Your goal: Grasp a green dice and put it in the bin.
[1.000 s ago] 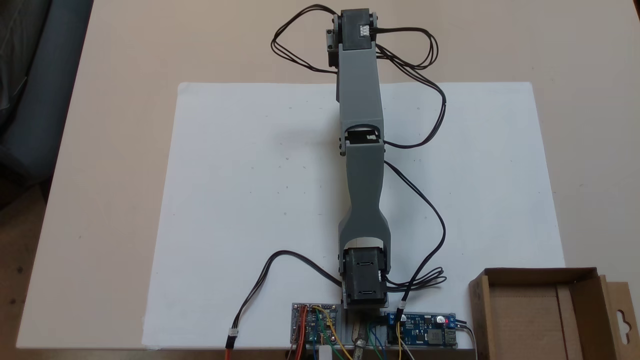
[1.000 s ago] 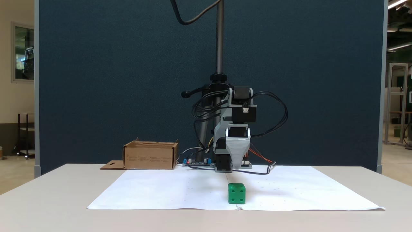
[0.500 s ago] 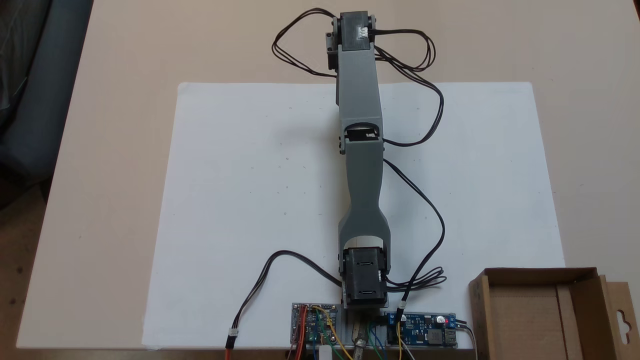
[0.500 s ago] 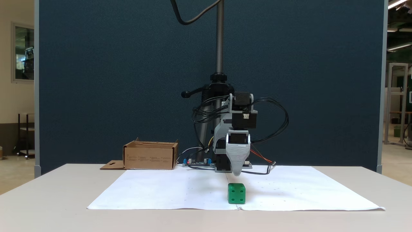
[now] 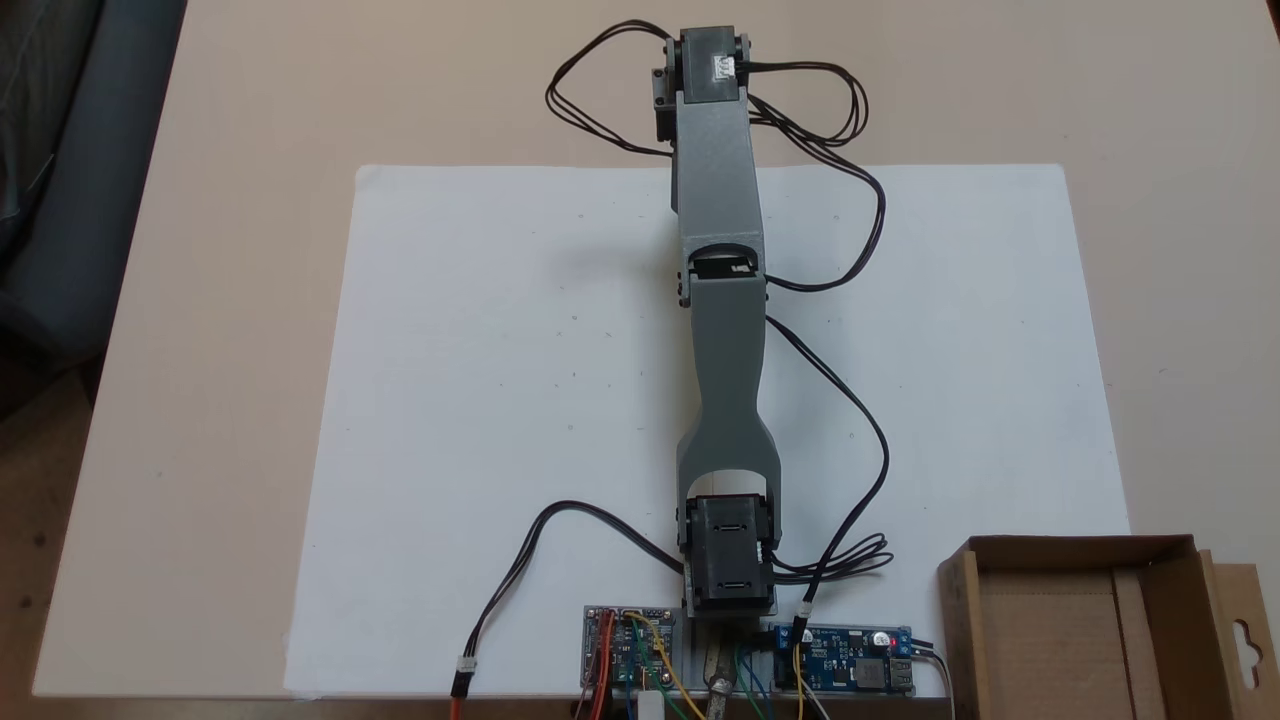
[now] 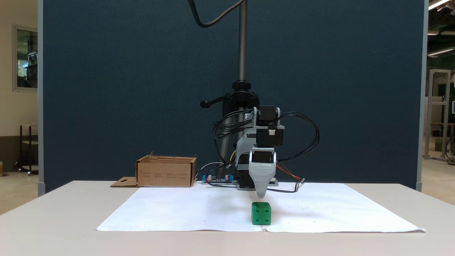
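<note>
Just tool above green dice.

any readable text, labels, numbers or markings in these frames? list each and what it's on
No legible words anywhere.
Cardboard bin: faint printed lines on the front wall, too small to read.
Green dice: no digits; four pips on the facing side.
Circuit boards at the arm base: any markings too small to read.
White connector on the wrist motor: no readable label.
</note>
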Robot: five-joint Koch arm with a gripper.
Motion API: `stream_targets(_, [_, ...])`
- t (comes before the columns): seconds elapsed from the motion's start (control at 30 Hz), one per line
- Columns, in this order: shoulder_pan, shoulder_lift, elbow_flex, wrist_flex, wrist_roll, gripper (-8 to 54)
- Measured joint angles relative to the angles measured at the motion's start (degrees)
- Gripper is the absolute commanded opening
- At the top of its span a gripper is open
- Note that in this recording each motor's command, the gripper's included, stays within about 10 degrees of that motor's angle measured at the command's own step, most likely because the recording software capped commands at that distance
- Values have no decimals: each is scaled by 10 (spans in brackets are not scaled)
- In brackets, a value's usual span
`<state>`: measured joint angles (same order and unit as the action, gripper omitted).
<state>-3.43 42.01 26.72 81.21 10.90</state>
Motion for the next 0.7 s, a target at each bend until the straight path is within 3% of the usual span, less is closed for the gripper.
stream_targets(0.7, [0,-11,1,-37,0,417])
